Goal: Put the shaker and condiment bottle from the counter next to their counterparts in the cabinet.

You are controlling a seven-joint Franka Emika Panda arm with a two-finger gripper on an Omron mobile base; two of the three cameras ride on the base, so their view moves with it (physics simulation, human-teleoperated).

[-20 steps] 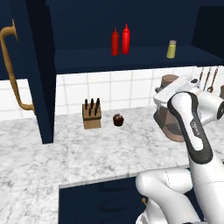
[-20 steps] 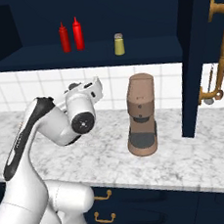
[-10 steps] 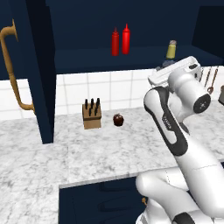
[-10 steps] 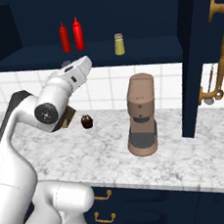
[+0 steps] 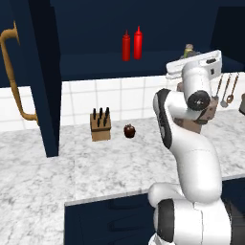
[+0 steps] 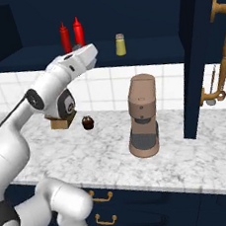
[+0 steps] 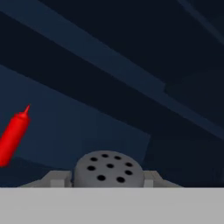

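Left base view: the arm rises from the lower right and bends up so that the hand reaches the front edge of the cabinet shelf at the right. Two red squeeze bottles stand side by side toward the back of the shelf: the condiment bottle on the right, taller and brighter, and the darker red bottle touching or nearly touching it on the left. The yellowish shaker peeks up just behind the hand, mostly hidden. On the counter, a knife block stands near the tiled back wall with a small dark round object just beside it on the right. The open cabinet door with its brass handle hangs at the left.

Right base view: the hand points at the shelf, and the gripper sits just below the two red bottles, with the yellowish shaker well to its right. A brown coffee machine stands mid-counter.

Hand view: a grey perforated cap, the shaker, sits between the two finger tips, which press its sides, so the gripper looks clamped on it, though the tips are barely visible. One red bottle leans in at the left edge; which of the two I cannot tell.
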